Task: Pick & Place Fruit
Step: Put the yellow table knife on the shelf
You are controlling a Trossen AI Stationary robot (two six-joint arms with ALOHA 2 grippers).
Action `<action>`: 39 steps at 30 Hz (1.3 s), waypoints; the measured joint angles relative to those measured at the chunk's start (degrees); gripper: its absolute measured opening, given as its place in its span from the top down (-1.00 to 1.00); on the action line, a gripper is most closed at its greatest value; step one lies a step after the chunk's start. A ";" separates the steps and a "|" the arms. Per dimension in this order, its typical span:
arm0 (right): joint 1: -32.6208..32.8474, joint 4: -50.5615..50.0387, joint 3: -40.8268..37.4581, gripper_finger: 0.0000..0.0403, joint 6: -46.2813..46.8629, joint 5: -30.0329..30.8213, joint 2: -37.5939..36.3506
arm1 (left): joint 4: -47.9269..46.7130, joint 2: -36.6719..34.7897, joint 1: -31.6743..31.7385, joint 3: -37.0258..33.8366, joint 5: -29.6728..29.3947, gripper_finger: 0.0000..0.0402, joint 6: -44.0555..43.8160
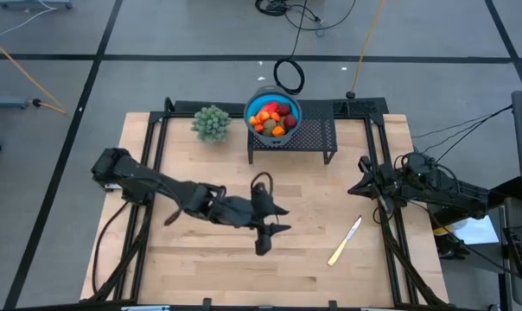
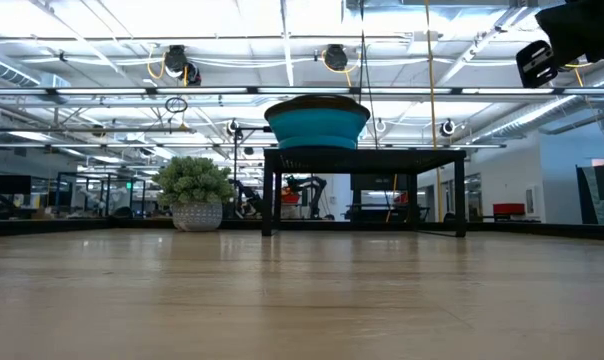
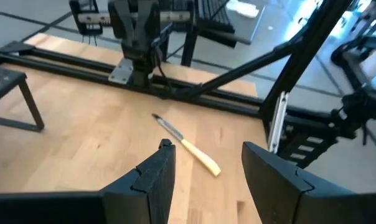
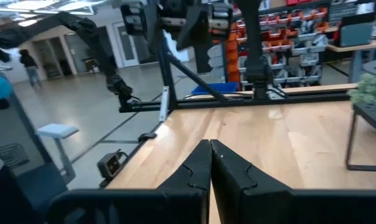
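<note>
The fruit (image 1: 273, 118), red, orange and yellow pieces, lies heaped in a blue bowl (image 1: 251, 107) on a black stand (image 1: 313, 136) at the table's far edge; in the low view only the bowl (image 2: 317, 124) shows above the stand. My left gripper (image 1: 280, 219) hangs open over the middle of the table, holding nothing; its fingers (image 3: 203, 163) stand apart in the left wrist view. My right gripper (image 1: 358, 189) waits shut at the right edge, its fingers (image 4: 210, 149) together.
A pale yellow knife (image 1: 345, 241) lies flat on the wood right of my left gripper, also seen in the left wrist view (image 3: 188, 147). A green bushy plant (image 1: 211, 123) in a pot stands left of the stand. A black rail frames the table (image 1: 149, 155).
</note>
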 joint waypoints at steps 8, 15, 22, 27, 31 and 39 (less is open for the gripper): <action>-0.02 0.13 0.00 1.00 0.00 -0.65 0.00 | -0.99 2.73 -0.55 0.00 -1.54 0.08 0.39; 0.00 3.26 0.00 1.00 3.36 -1.43 0.27 | -5.76 2.61 0.52 0.00 -2.56 0.08 0.79; 0.02 10.27 0.00 1.00 5.15 -5.21 5.58 | -8.10 2.23 0.99 0.00 -2.50 0.08 0.10; 0.03 10.52 0.00 1.00 5.02 -7.92 11.37 | -11.72 0.11 1.57 -0.02 -1.93 0.08 0.60; 1.38 12.62 -0.02 1.00 4.19 -8.05 14.67 | -14.48 -2.48 2.02 -0.02 -2.39 0.08 1.40; 7.94 20.65 0.07 1.00 4.03 -4.11 19.30 | -18.07 -5.10 2.86 0.00 -2.41 0.09 4.48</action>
